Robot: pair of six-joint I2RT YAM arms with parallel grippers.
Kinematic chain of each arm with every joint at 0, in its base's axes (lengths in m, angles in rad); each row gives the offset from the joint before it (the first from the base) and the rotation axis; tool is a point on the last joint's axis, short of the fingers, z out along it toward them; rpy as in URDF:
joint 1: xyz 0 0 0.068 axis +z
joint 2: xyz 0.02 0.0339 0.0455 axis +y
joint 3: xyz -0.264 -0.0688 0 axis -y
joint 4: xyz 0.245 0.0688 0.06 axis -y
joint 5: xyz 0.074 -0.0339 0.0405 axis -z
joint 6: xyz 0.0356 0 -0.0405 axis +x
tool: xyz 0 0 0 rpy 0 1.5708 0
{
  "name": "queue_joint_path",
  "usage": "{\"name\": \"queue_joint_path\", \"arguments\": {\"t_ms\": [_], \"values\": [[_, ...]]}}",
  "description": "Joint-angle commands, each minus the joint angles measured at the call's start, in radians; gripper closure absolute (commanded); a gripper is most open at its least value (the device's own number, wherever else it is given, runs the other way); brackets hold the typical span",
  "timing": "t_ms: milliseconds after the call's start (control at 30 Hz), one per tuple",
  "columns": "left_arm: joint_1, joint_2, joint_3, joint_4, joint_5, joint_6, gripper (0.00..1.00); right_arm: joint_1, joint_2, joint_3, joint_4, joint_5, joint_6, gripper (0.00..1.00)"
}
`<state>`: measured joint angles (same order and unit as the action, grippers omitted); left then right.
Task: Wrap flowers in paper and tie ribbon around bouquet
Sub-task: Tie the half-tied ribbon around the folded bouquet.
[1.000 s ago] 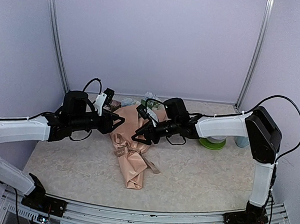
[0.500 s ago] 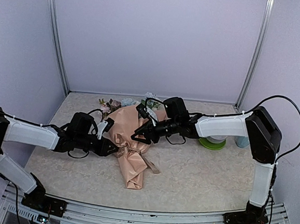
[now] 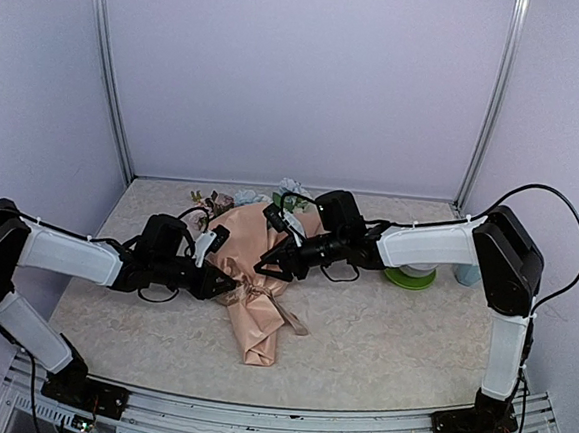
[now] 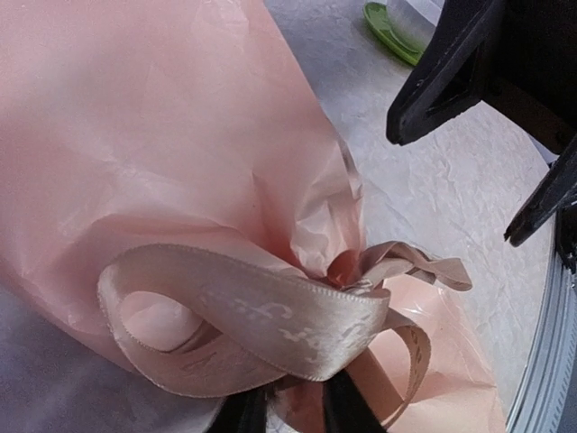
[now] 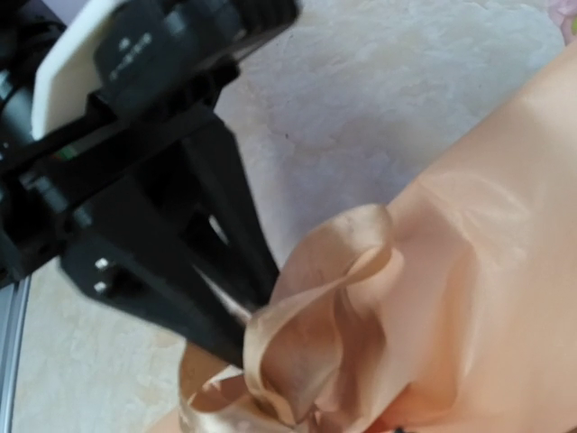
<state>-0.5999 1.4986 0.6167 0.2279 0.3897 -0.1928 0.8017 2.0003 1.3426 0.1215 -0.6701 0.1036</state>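
The left gripper [image 3: 228, 285] has swung down to the ribbon [image 4: 270, 316] at the waist of the bouquet [image 3: 257, 319] lying between both arms — jaws narrowing astride a loop, grip uncertain — while the right gripper [image 3: 274, 263] hovers spread above, so tightening seems near.

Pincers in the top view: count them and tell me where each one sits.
2. The left pincer is at the ribbon on the bouquet's left side. The right pincer, jaws apart, hangs over the bouquet's right side. None looks hidden.
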Motion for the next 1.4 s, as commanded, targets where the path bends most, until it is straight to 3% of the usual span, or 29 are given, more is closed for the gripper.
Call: {"name": "queue_joint_path", "arguments": {"t_ms": [0, 100, 633, 1033, 1367], "values": [[-0.008, 0.023, 0.04, 0.011, 0.0, 0.033, 0.88, -0.006, -0.016, -0.013, -0.003, -0.006, 0.003, 0.53], [-0.012, -0.013, 0.016, 0.023, 0.005, 0.028, 1.0, -0.006, -0.014, -0.013, -0.008, -0.008, 0.002, 0.53], [0.011, -0.193, -0.131, -0.076, -0.108, -0.11, 1.0, -0.006, 0.005, 0.006, -0.004, -0.02, 0.015, 0.54], [0.01, -0.265, -0.159, -0.253, -0.132, -0.184, 1.0, 0.0, 0.116, 0.149, -0.087, 0.003, 0.014, 0.55], [0.001, -0.292, -0.231, -0.232, -0.121, -0.323, 1.0, -0.001, -0.06, -0.018, -0.196, 0.077, -0.065, 0.48]]}}
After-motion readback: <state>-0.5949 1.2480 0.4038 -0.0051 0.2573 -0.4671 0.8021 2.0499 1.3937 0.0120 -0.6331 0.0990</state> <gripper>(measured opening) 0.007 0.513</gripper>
